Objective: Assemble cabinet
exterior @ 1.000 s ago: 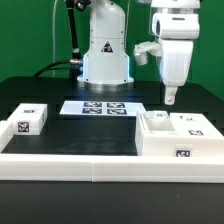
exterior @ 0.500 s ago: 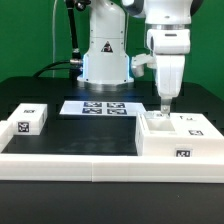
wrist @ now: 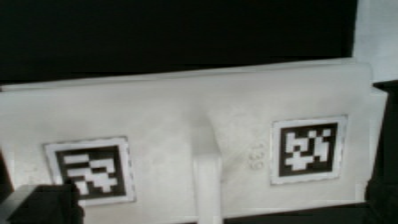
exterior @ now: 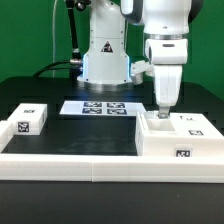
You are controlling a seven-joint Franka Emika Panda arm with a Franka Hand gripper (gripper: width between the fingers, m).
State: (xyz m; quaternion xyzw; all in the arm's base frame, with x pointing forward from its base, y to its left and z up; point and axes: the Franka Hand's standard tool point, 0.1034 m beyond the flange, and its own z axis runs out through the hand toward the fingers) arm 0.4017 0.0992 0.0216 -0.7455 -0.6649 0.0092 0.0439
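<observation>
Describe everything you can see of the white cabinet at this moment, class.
The cabinet is a large white, plastic-looking box lying flat on the black table at the exterior view's right, just behind the long white rail. Square black-and-white tags mark its top and front; a raised ridge crosses the top. The gripper hangs over its end; contact is unclear.

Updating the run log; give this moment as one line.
hand: over cabinet, contact and opening unclear | cabinet: exterior view's right | small white block: exterior view's left
</observation>
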